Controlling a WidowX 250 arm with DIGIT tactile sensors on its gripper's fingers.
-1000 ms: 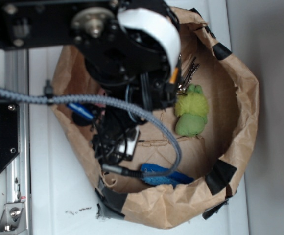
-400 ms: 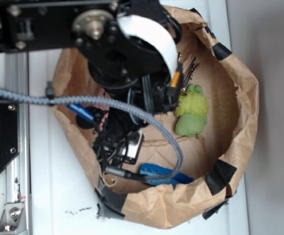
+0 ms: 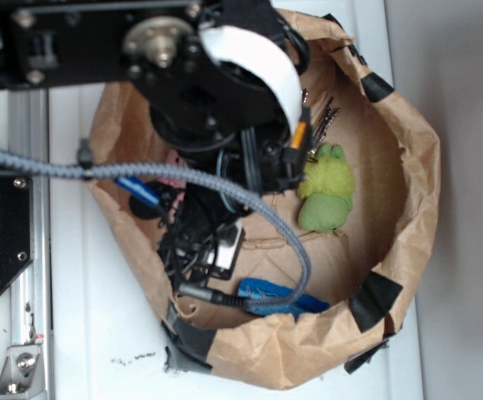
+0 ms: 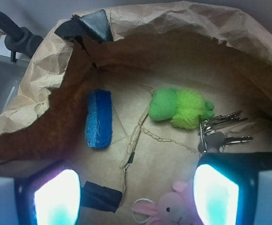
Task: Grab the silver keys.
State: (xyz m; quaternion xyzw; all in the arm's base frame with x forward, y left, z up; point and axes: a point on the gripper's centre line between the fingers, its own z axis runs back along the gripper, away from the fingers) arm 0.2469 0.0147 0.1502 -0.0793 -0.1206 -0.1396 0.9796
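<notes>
The silver keys (image 4: 218, 131) lie fanned out on the floor of a brown paper bag (image 4: 183, 28), just right of a green plush toy (image 4: 180, 108). In the exterior view the silver keys (image 3: 321, 125) peek out beside the arm, above the green plush toy (image 3: 325, 190). My gripper (image 4: 136, 199) is open inside the bag, its two glowing pads wide apart. The right pad (image 4: 215, 194) sits just below the keys. A pink plush bunny (image 4: 173, 211) lies between the fingers. In the exterior view the gripper's fingers are hidden under the arm.
A blue sponge (image 4: 98, 117) lies to the left on the bag floor, and the same blue sponge (image 3: 279, 300) shows near the bag's front wall. Black tape patches (image 4: 101, 197) mark the paper. The bag's crumpled walls (image 3: 408, 208) rise all round. A grey cable (image 3: 141, 171) crosses the arm.
The arm shifted slightly between one second ago and 0.4 s ago, its wrist moving sideways a little. Since then nothing has visibly moved.
</notes>
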